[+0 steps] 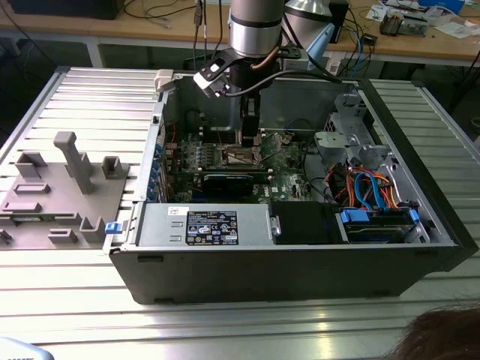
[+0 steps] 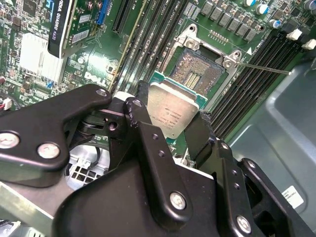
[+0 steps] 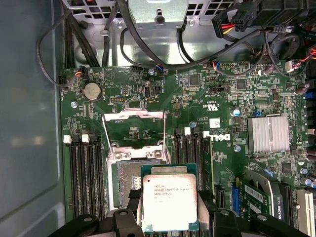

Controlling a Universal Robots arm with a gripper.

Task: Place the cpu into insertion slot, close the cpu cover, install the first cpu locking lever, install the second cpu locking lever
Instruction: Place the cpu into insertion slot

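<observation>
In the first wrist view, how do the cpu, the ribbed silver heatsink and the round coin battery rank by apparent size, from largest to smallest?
1. the cpu, though it sits closer to the camera than the board, which makes it look bigger.
2. the heatsink.
3. the coin battery, clearly the smallest.

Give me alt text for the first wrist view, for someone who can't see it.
The gripper holds the cpu by two opposite edges over a green motherboard, partly covering the open slot. The cover is swung open.
</observation>
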